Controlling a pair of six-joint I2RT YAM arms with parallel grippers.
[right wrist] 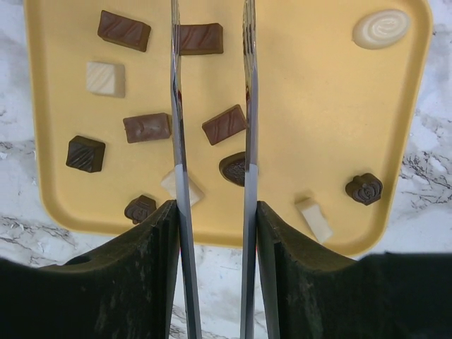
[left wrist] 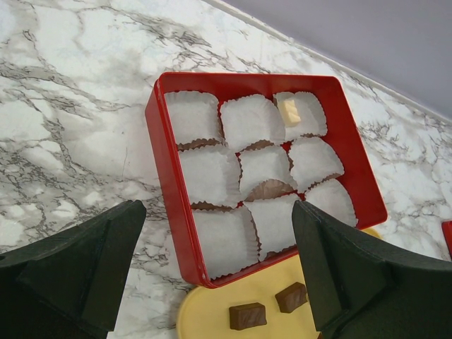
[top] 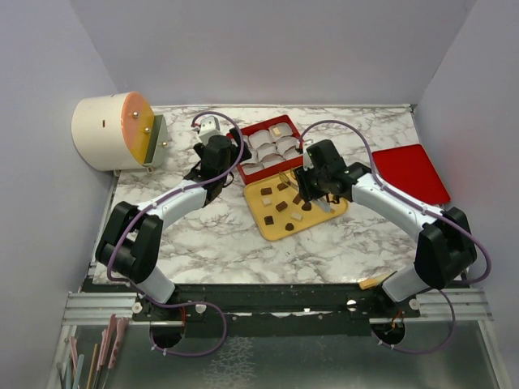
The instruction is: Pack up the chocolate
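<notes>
Several small chocolate pieces, dark brown (right wrist: 224,124) and cream-white (right wrist: 106,78), lie loose on the flat yellow tray (top: 272,227). One cream piece (left wrist: 288,111) sits in a back paper cup of the red box (left wrist: 164,155), which also shows in the top view (top: 243,172). The other white cups look empty. My right gripper (right wrist: 215,208) is shut on metal tongs (right wrist: 176,106). Their two blades stand apart over the tray, straddling a brown piece. My left gripper (left wrist: 219,208) is open and empty, hovering at the box's near left corner.
A red lid (top: 409,172) lies at the right of the marble table. A cream cylinder with an orange face (top: 113,132) stands at the back left. Grey walls close the left, back and right sides.
</notes>
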